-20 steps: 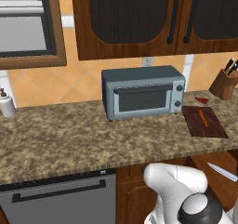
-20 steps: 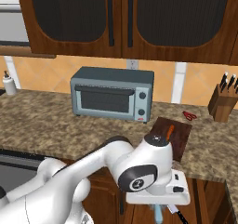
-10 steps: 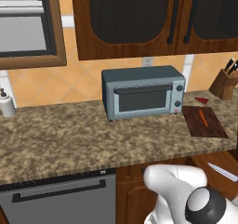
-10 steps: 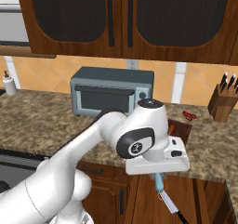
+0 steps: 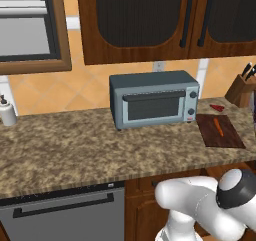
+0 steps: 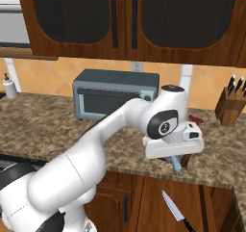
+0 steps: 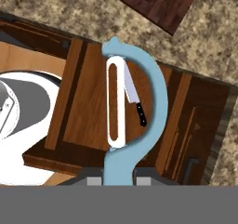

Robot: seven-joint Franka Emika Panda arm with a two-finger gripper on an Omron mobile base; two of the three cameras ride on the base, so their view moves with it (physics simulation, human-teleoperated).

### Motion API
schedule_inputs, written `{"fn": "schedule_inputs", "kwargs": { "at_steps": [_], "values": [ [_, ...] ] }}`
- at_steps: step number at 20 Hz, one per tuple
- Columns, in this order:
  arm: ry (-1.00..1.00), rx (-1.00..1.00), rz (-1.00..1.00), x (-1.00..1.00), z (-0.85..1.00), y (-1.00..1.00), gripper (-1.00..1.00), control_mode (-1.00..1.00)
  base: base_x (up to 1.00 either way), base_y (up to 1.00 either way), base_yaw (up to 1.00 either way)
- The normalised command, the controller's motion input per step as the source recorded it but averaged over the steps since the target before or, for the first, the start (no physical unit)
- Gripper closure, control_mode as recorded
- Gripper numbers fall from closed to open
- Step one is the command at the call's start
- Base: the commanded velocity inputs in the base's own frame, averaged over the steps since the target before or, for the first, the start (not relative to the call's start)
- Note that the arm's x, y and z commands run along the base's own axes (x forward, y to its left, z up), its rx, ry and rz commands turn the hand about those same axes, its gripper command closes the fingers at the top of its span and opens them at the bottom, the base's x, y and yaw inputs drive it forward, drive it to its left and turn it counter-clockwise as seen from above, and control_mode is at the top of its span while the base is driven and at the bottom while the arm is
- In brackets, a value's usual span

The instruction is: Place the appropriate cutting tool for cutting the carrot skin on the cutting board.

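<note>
Pale blue and white, the cutting tool is a Y-shaped peeler, and it is clamped at its handle between the fingers at the bottom of the hand view, its white blade slot pointing away from the hand. In the right base view the gripper hangs at the front edge of the counter, with the blue tip of the tool poking out beneath the hand, just in front of the cutting board.

The dark reddish-brown board lies on the counter just right of the toaster oven, and the carrot rests on it, toward its back half. A small red utensil lies behind the board, and a knife block stands beyond that. Below the counter edge an open drawer shows wooden panels, and a black-handled knife lies in it, directly under the held tool.

Judged step: the pick is done — the tool is lifted clear of the drawer and the carry to the board is in hand. The board's near corner sits at the top of the hand view, well ahead of the tool's tip.

The next move calls for travelling forward over the counter edge, keeping the hanging tool above the lip, then lowering onto bare board beside the carrot — not on it — before letting go.
</note>
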Motion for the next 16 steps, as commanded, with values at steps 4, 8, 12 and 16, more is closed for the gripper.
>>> {"fn": "schedule_inputs", "kwargs": {
  "at_steps": [4, 8, 12, 16],
  "values": [
    [0.01, 0.03, 0.0, 0.82, -0.18, -0.08, 1.0, -1.0, 0.0, 0.0, 0.0],
    [0.0, 0.04, 0.0, 0.82, -0.26, -0.07, 1.0, -1.0, 0.0, 0.0, 0.0],
    [0.0, 0.0, 0.04, 0.63, -0.55, -0.1, 1.0, -1.0, 0.0, 0.0, 0.0],
    [0.0, 0.0, 0.07, 0.6, -0.53, -0.2, 1.0, -1.0, 0.0, 0.0, 0.0]
  ]
}}
